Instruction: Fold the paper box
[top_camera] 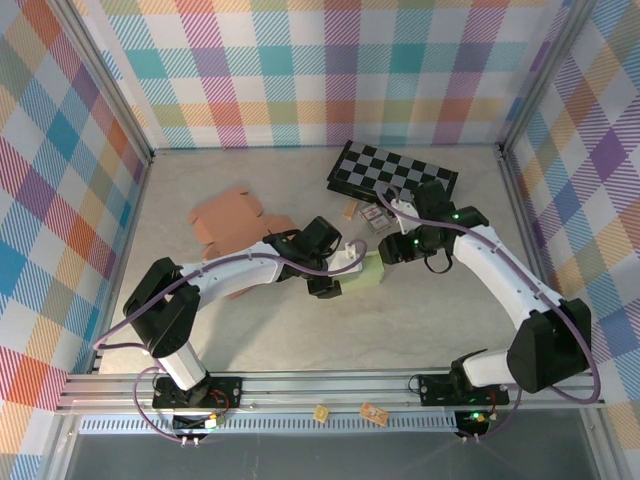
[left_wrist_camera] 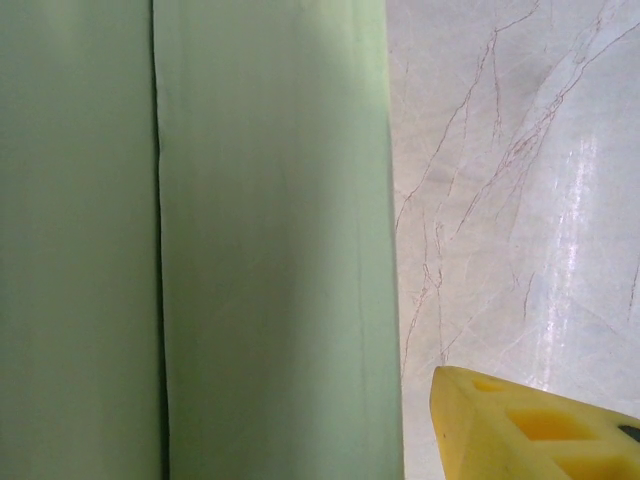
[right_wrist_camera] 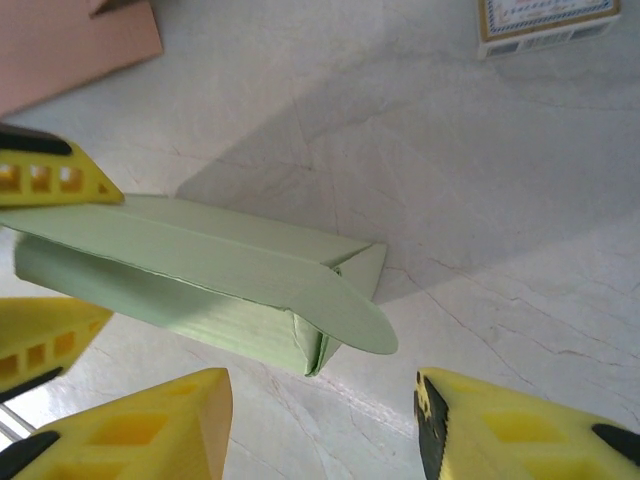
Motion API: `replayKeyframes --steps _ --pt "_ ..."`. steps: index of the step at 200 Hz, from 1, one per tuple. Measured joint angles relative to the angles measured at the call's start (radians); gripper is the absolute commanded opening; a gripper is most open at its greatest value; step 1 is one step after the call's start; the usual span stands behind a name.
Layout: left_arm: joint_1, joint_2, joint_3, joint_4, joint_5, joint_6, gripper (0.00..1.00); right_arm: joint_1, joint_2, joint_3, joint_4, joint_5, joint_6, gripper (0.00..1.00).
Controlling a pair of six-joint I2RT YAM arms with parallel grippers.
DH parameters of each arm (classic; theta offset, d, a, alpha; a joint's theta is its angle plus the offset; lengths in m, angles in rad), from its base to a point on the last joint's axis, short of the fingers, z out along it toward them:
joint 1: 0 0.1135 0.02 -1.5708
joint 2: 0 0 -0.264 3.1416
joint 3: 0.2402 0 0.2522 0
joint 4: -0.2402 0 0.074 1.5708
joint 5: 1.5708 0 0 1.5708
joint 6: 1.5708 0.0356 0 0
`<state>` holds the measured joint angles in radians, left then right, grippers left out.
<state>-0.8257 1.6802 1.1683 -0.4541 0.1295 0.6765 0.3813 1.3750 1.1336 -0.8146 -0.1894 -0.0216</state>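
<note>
The pale green paper box (top_camera: 366,268) lies mid-table, partly folded into a long shape. In the right wrist view its near end (right_wrist_camera: 300,290) has a rounded flap sticking out and a tucked side flap. My left gripper (top_camera: 348,268) is part open at the box's left end; its yellow fingers (right_wrist_camera: 50,175) are apart on either side of it. In the left wrist view the green box wall (left_wrist_camera: 200,240) is close up, with one yellow finger (left_wrist_camera: 530,425) beside it. My right gripper (right_wrist_camera: 320,425) stands open just short of the flap end, with nothing between its fingers.
A flat pink cardboard blank (top_camera: 232,220) lies to the left behind the left arm. A black-and-white checkered board (top_camera: 392,170) sits at the back, with small printed boxes (top_camera: 372,215) in front of it; one of them (right_wrist_camera: 545,20) is near the right gripper.
</note>
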Motion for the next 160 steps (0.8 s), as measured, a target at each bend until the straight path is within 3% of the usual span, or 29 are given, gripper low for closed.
replayKeyframes --steps 113,160 --pt "0.01 0.003 0.024 -0.023 0.009 0.01 0.61 0.051 0.092 0.04 -0.021 0.074 -0.121 0.41" --pt "0.01 0.011 0.027 -0.024 0.009 0.01 0.61 0.052 0.096 0.047 -0.021 0.124 -0.131 0.51"
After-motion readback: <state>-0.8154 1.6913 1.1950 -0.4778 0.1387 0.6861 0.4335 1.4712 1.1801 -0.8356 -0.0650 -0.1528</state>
